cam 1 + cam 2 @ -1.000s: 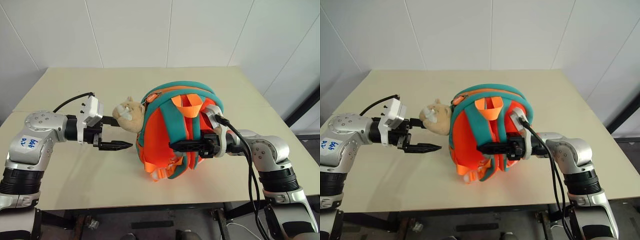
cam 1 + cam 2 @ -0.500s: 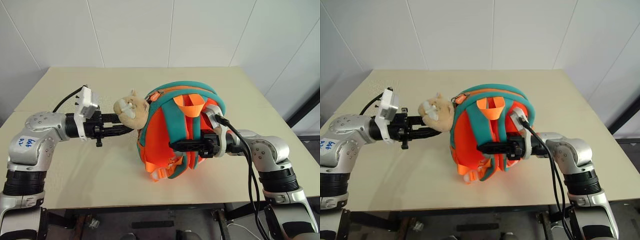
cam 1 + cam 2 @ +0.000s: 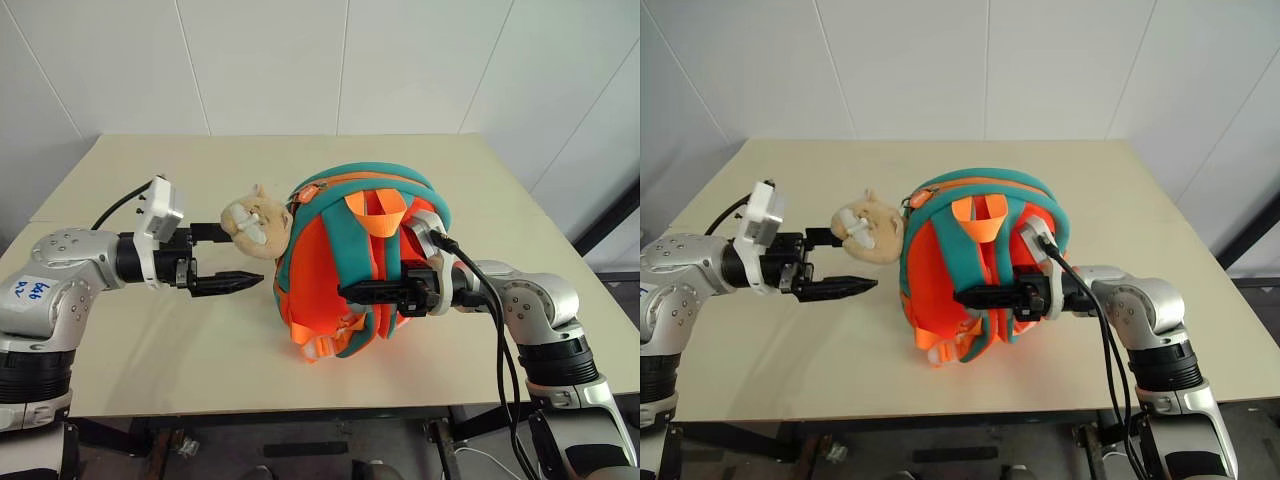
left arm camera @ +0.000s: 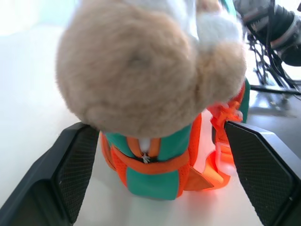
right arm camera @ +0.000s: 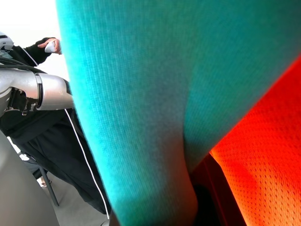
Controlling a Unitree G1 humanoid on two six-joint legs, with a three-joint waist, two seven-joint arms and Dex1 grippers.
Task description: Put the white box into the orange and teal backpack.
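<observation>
The orange and teal backpack (image 3: 318, 262) stands upright in the middle of the table, straps facing me. A tan plush toy (image 3: 255, 222) hangs off its left side. My left gripper (image 3: 235, 258) is open and level, one finger just under the toy's head and the other lower. In the left wrist view the toy (image 4: 141, 70) sits between the wide-spread fingers (image 4: 70, 174). At the backpack's front, my right gripper (image 3: 350, 292) is shut on a teal strap (image 5: 131, 94). The white box is out of view.
The beige table (image 3: 150, 350) has bare room on every side of the backpack, and white walls rise behind it. In the right wrist view a person in a dark sleeve (image 5: 28, 54) stands off to the side.
My left gripper, narrowed against the plush toy half a second ago, has opened wide and drawn back a little to the left. The right gripper has stayed on the strap.
</observation>
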